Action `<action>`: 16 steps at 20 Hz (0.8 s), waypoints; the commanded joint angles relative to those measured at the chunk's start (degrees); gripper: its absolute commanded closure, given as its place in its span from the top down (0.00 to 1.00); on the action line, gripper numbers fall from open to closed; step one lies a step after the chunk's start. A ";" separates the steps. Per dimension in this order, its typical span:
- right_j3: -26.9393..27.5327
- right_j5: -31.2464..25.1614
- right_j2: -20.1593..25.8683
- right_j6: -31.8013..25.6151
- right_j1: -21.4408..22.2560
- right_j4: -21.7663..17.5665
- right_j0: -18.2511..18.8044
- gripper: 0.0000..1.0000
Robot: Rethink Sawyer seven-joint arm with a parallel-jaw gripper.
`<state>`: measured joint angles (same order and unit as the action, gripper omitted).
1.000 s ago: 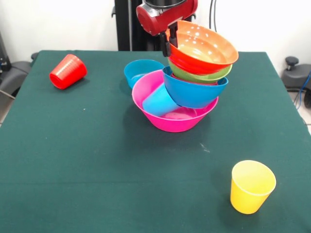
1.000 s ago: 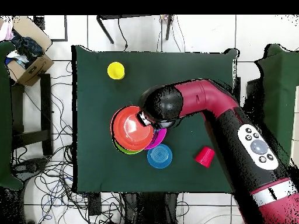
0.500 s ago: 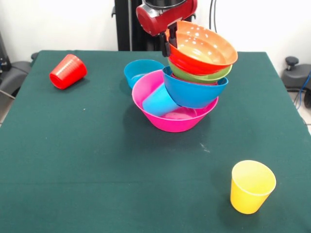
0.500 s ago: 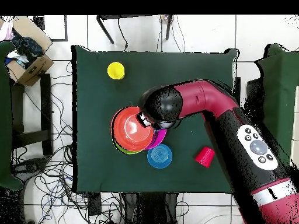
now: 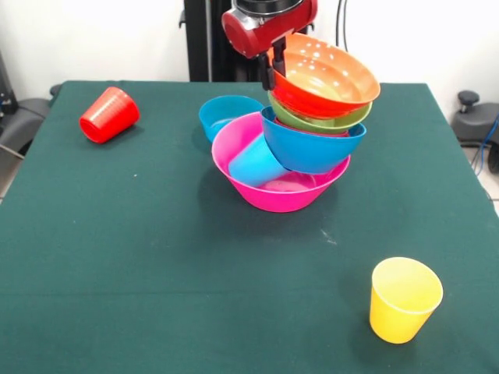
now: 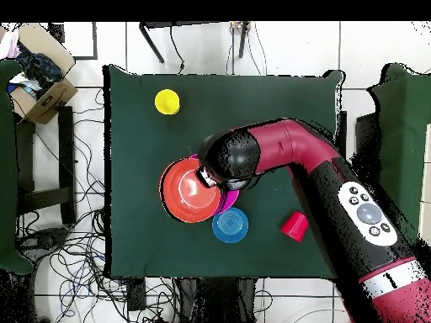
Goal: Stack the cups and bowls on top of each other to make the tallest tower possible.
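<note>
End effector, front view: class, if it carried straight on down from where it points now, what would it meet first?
Probably the orange bowl: the end effector already sits at its rim. Depth is unclear.

Your arm has drifted over the last second. In the front view the red wrist housing sits slightly further right and lower than a second ago, and the gripper has moved with it.

The orange bowl at the top of the tower has barely moved, with the gripper at its rim.

In the overhead view you no longer see the green rim that peeked out below the orange bowl; the bowl now covers it.
</note>
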<state>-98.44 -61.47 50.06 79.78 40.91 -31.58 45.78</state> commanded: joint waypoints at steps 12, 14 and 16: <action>-5.36 5.75 -4.07 -1.78 0.97 -5.87 -2.98 1.00; -4.48 5.54 -3.95 0.60 2.81 -3.42 -2.65 1.00; -2.48 3.09 -3.63 -0.23 3.47 -2.23 -2.86 1.00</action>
<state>-102.71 -57.77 49.23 79.78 41.57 -32.20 45.20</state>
